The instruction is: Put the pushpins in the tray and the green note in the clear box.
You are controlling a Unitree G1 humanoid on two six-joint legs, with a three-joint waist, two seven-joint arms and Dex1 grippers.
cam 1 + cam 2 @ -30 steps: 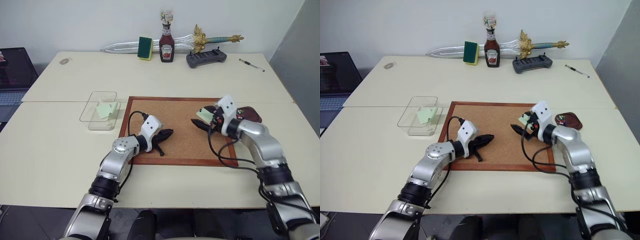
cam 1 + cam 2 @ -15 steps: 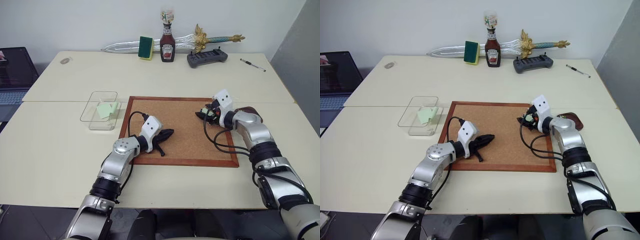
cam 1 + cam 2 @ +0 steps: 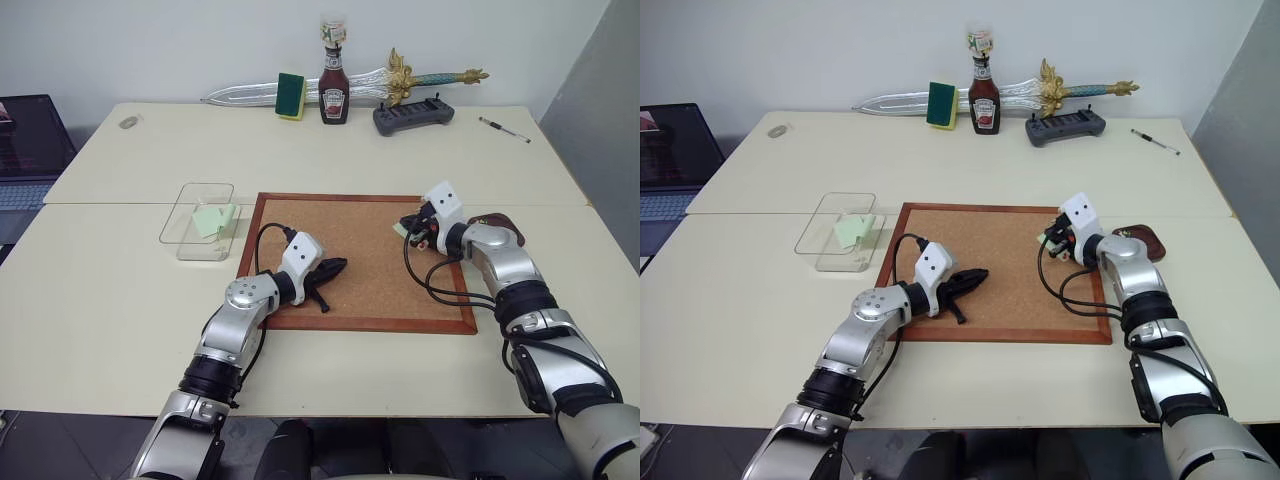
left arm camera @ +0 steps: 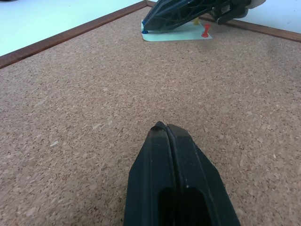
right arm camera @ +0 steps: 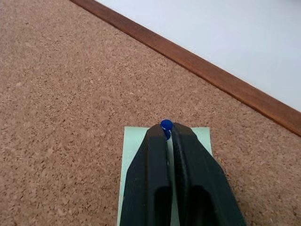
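1. Left eye view: a cream table (image 3: 120,290) carries a corkboard (image 3: 360,262) at centre. The right gripper (image 3: 408,224), at the board's upper right, has moved up-frame onto a green note (image 3: 400,229) pinned there and has snapped from wide open to closed. The left gripper (image 3: 335,266) rests closed and empty at the board's centre-left. The clear box (image 3: 200,220), upper left of the board, already holds another green note. The dark tray (image 3: 505,224) sits just right of the board, behind the right arm.
2. Left wrist view: the left gripper's closed fingers fill the lower middle; at the top, the right gripper lies over the note, with a red pushpin (image 4: 205,33) and a yellow one (image 4: 195,21) standing in it.
3. Right wrist view: the right gripper's fingers are pinched on a blue pushpin (image 5: 165,125) at the note's top edge. This pin looks ready to be pulled and carried to the tray; the note stays pinned for now.
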